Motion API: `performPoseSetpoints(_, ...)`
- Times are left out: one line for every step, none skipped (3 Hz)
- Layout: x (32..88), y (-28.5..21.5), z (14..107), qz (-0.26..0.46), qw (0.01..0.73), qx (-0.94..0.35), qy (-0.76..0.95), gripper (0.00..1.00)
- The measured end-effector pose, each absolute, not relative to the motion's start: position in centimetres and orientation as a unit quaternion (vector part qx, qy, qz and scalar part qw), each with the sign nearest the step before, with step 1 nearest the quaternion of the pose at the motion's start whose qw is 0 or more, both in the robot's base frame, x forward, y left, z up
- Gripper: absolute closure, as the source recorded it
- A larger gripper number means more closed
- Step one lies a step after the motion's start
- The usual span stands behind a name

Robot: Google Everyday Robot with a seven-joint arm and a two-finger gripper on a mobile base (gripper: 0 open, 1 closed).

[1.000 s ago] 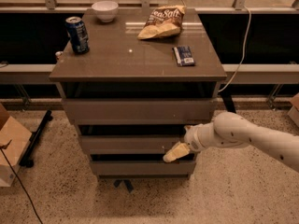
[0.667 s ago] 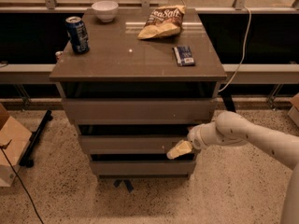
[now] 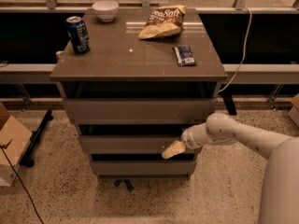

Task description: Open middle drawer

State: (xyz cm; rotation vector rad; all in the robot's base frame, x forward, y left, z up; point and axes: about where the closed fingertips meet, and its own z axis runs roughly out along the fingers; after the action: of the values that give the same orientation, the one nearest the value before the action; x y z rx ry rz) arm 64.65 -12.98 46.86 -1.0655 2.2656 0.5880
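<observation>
The middle drawer (image 3: 126, 143) is the second of three grey-brown fronts on the cabinet, plain and handleless. It stands about level with the fronts above and below it, with dark gaps between them. My gripper (image 3: 173, 150) is at the right end of that drawer front, at its lower edge, on the end of my white arm (image 3: 233, 136) that reaches in from the right. The top drawer (image 3: 138, 110) has the taller front. The bottom drawer (image 3: 140, 167) is the lowest.
On the cabinet top (image 3: 140, 59) stand a blue can (image 3: 77, 34), a white bowl (image 3: 105, 10), a chip bag (image 3: 163, 21) and a small dark packet (image 3: 184, 55). A cardboard box (image 3: 11, 148) stands on the floor at left. A cable (image 3: 240, 50) hangs at right.
The gripper has moved slightly lower at the middle drawer front. The drawer fronts have not visibly moved.
</observation>
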Motion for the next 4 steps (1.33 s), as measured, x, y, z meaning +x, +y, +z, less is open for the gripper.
performPoseSetpoints(66.08, -13.36, 44.39, 0.227, 0.273, -0.391, 0.849, 0.00)
performPoseSetpoints(66.60, -14.10, 43.41, 0.225, 0.270, -0.382, 0.854, 0.22)
performPoseSetpoints(66.59, -14.10, 43.72, 0.225, 0.270, -0.382, 0.854, 0.53)
performPoseSetpoints(66.59, -14.10, 43.86, 0.225, 0.270, -0.382, 0.854, 0.76)
